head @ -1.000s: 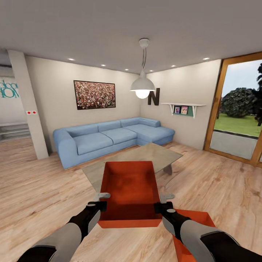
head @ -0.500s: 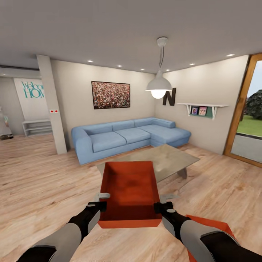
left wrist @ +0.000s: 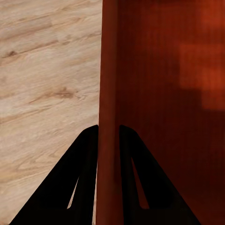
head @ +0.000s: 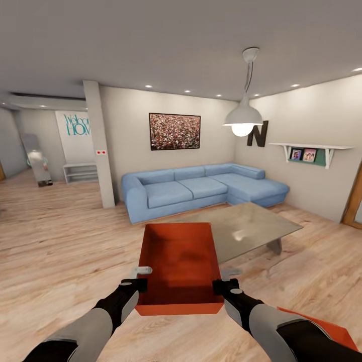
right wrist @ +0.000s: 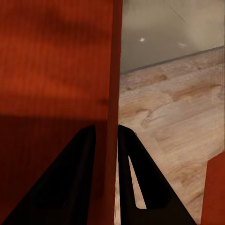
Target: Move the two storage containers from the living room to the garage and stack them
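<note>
Item: storage container (head: 180, 266), carried between left gripper (left wrist: 108, 136) and right gripper (right wrist: 107, 133), each closed on a side wall. Second container (head: 329, 329) on wood floor beside the right arm. Step: transport (garage unseen); next, drive out.

Matt orange-red plastic container (head: 179, 261), glossy glass coffee table (head: 246, 229), light wood-plank flooring (head: 60, 256).

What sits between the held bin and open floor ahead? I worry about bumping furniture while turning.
The bin is clamped by both pincers, left and right. The glass table lies just beyond it to the right, the sofa farther back. Ahead-left, only bare wood floor shows.
</note>
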Available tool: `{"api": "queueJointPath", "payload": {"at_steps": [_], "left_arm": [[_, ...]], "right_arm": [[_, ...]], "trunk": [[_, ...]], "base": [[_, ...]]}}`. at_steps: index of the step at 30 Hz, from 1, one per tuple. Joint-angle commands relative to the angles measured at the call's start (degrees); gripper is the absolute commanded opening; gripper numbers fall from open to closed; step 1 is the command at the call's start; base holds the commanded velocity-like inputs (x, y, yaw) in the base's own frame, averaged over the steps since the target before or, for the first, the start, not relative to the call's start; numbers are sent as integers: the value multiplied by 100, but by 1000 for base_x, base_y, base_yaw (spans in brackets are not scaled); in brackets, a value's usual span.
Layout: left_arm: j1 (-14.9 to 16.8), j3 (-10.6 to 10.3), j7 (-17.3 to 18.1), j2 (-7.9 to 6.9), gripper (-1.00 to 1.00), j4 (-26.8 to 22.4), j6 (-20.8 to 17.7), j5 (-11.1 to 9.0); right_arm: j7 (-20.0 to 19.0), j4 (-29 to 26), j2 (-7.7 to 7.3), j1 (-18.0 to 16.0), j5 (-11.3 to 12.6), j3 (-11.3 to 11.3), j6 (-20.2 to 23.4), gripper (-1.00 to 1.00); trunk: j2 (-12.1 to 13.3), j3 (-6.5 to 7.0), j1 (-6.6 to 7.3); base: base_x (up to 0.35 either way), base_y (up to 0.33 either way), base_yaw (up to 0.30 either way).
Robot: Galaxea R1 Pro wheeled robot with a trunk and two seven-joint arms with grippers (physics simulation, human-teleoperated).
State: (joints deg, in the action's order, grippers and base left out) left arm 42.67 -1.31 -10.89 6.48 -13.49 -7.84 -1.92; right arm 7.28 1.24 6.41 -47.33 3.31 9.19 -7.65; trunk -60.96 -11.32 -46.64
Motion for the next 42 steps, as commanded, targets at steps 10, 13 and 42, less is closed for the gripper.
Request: {"api": "queueJointPath", "payload": {"at_steps": [10, 13, 42], "left_arm": [[5, 166, -44, 15, -100, -75, -31, -1], [5, 166, -44, 17, -100, -75, -32, -1], [5, 165, -44, 12, -100, -75, -27, -1]], "right_arm": [[19, 25, 33, -4, 29, -163, -17, -100], [19, 25, 33, -4, 29, -163, -17, -100], [19, 25, 28, -4, 29, -163, -17, -100]], "trunk": [[-6, -8, -1], [-6, -8, -1], [-6, -8, -1]], "base": [[0, 0, 270], [0, 0, 270], [0, 0, 270]]}}
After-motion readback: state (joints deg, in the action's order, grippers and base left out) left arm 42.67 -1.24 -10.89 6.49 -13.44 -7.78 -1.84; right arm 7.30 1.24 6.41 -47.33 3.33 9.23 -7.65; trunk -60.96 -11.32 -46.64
